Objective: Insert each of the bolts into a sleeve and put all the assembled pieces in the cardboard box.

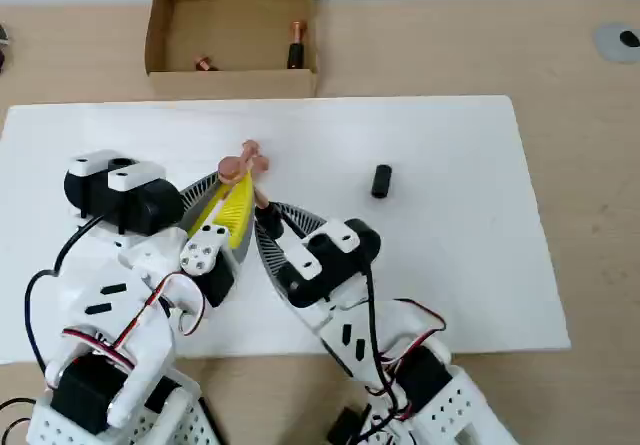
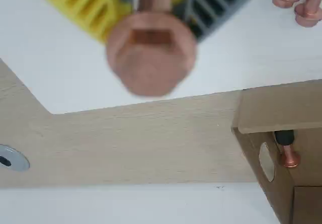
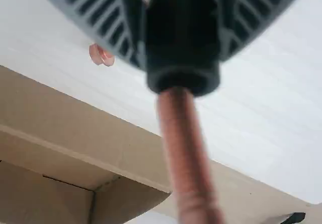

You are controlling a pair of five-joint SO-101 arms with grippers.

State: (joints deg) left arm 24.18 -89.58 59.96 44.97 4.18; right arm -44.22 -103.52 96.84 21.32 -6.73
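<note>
My left gripper (image 1: 233, 193) (image 2: 151, 0), with one yellow and one grey finger, is shut on a copper bolt (image 1: 235, 171) (image 2: 151, 53) whose hex head points away from it. Close beside it, my right gripper (image 1: 268, 223) (image 3: 183, 12) is shut on a black sleeve (image 3: 183, 48) with a threaded copper shaft (image 3: 187, 153) sticking out of its end. Two loose bolts (image 1: 254, 155) (image 2: 297, 2) lie just beyond the tips. A spare black sleeve (image 1: 381, 181) lies to the right on the white mat (image 1: 450, 265). The cardboard box (image 1: 160, 35) (image 2: 266, 113) holds two assembled pieces (image 1: 297, 45) (image 1: 205, 63).
The mat covers the wooden table (image 1: 580, 165) from the arms' bases up to the box's near wall. A round metal grommet (image 1: 620, 40) (image 2: 10, 159) sits in the table at the far right. Open mat lies around the spare sleeve.
</note>
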